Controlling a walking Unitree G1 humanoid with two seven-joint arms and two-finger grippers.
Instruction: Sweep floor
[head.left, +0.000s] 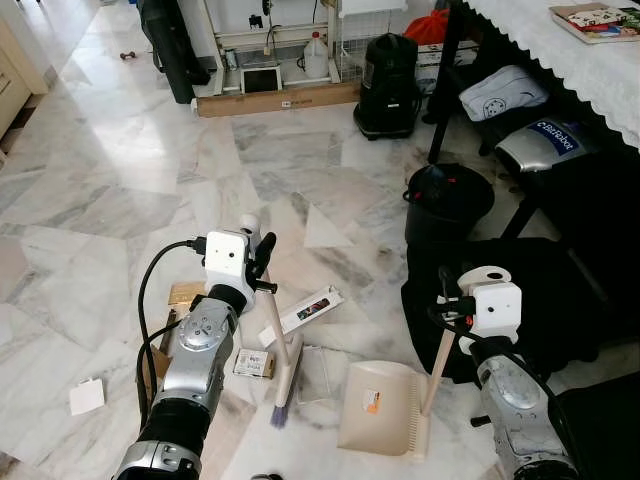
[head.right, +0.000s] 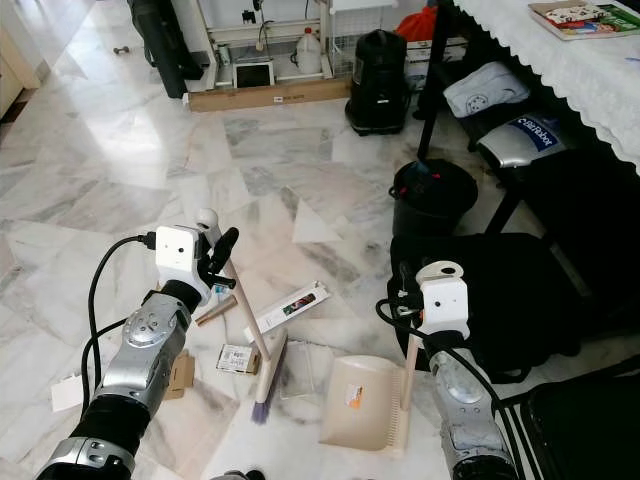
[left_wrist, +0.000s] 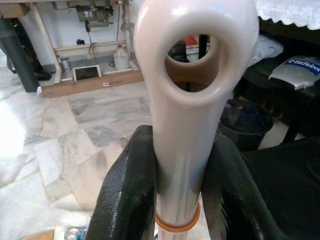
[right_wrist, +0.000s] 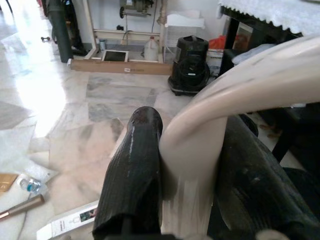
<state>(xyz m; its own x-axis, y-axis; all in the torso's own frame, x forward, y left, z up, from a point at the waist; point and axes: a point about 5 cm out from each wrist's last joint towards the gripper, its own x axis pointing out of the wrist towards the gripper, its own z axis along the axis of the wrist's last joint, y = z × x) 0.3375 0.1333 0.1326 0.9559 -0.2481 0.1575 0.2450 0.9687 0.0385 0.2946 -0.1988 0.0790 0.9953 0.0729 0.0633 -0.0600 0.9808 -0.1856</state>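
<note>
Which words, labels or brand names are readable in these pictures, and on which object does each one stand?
"BitRobot": on the silver-and-blue case under the table, clearest in the left wrist view.
Long white box by the broom: dark label, too small to read.
Small card on the floor: print unreadable.
Dustpan sticker: too small.
Book on the tablecloth: cover blurred.

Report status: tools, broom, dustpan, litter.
Left tool shut on broom handle, right tool shut on dustpan handle. Brush head on floor beside dustpan mouth. Long white box, small carton, clear wrapper lie around brush.
</note>
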